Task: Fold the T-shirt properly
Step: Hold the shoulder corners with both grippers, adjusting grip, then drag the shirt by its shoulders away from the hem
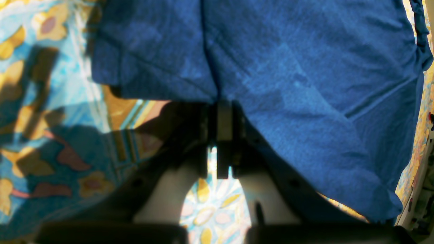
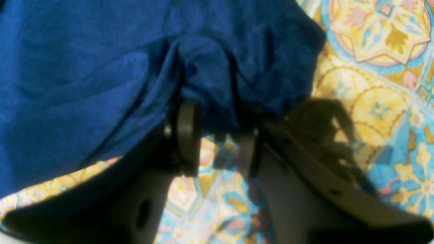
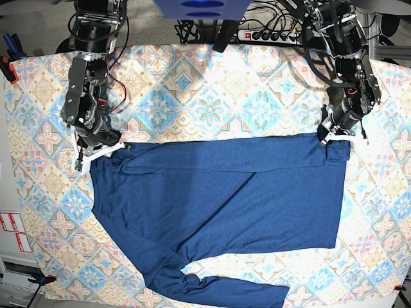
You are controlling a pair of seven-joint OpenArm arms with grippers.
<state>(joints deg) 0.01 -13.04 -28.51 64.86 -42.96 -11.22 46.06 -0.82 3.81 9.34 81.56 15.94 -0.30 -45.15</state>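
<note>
The dark navy T-shirt (image 3: 218, 199) lies spread across the patterned tablecloth (image 3: 212, 96), with one long sleeve (image 3: 225, 289) trailing along the front. My left gripper (image 3: 334, 138) sits at the shirt's far right corner. In the left wrist view its jaws (image 1: 223, 108) are pressed together on the fabric's edge (image 1: 305, 84). My right gripper (image 3: 96, 151) is at the shirt's far left corner. The right wrist view shows that gripper (image 2: 218, 125) with its fingers apart and a bunched fold of the shirt (image 2: 210, 74) lying between the fingertips.
A power strip (image 3: 270, 33) and cables lie behind the table's far edge. Both arm bases stand at the back corners. The tablecloth reaches the table's edges on all sides. A clamp (image 3: 6, 64) sits at the left rim.
</note>
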